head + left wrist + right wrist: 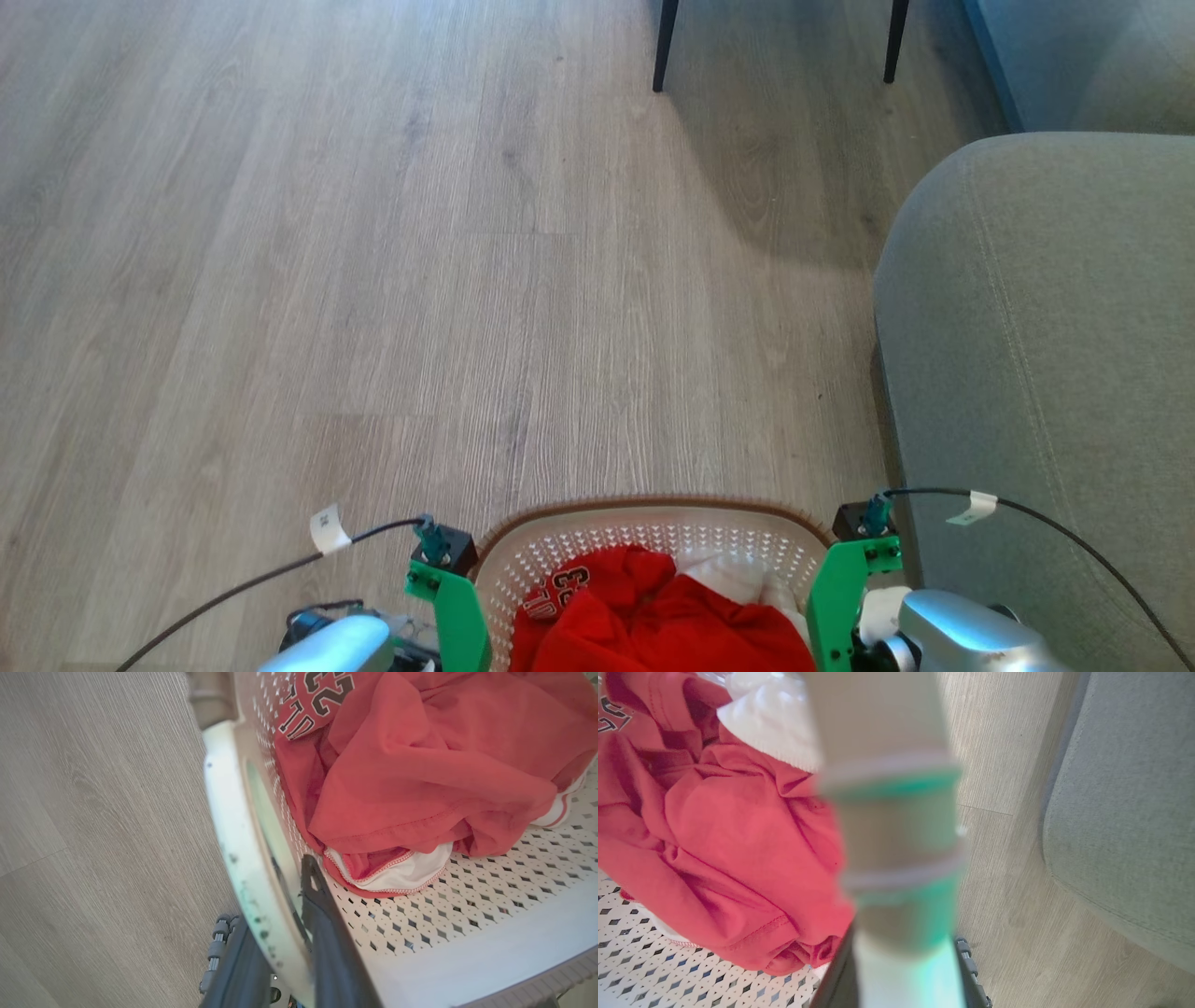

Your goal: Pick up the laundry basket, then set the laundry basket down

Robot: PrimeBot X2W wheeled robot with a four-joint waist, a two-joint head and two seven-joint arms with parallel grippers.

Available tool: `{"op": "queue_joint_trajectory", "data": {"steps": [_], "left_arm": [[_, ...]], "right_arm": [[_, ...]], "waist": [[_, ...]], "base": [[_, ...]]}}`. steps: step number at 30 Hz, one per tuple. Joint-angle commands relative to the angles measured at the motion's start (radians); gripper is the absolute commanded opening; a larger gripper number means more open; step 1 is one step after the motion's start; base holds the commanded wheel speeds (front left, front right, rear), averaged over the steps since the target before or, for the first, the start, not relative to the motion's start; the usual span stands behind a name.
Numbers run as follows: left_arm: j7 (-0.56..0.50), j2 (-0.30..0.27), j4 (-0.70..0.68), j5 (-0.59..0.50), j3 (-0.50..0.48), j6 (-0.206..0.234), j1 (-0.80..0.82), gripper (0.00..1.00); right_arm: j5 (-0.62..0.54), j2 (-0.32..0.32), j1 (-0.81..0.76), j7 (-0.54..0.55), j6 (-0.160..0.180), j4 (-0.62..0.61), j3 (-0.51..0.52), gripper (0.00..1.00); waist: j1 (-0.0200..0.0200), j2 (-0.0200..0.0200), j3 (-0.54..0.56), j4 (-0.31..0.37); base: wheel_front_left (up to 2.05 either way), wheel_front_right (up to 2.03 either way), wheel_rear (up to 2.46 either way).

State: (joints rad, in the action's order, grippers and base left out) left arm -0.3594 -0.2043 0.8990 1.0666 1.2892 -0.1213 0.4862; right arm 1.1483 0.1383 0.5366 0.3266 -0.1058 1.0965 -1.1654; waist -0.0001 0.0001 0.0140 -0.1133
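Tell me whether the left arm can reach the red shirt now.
Probably not: the left tool clamps the handle of the laundry basket, a finger either side. The red shirt lies uncovered nearby, but reaching it means letting go.

I am seeing the laundry basket point(653, 534) facing open side up and level right in front of me, showing white perforated walls under a brown woven-look rim. Inside, a crumpled red shirt point(653, 621) with dark lettering is lying heaped over a white cloth point(738, 571) that is peeking out beneath.
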Motion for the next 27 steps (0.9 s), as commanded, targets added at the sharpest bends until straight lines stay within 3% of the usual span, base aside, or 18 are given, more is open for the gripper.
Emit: {"op": "queue_joint_trajectory", "data": {"steps": [1, 27], "left_arm": [[0.005, 0.015, -0.025, 0.000, -0.009, -0.009, 0.036, 0.00], [0.000, 0.021, -0.017, 0.011, -0.009, -0.009, 0.035, 0.00]], "right_arm": [[0.000, -0.025, 0.042, -0.017, -0.025, -0.045, -0.018, 0.00], [0.052, -0.020, 0.053, -0.027, -0.025, -0.038, -0.067, 0.00]], "waist": [[0.0001, -0.0001, 0.000, 0.000], [0.0001, -0.0001, 0.003, -0.003]], "base": [[0.00, 0.00, 0.00], [0.00, 0.00, 0.00]]}}
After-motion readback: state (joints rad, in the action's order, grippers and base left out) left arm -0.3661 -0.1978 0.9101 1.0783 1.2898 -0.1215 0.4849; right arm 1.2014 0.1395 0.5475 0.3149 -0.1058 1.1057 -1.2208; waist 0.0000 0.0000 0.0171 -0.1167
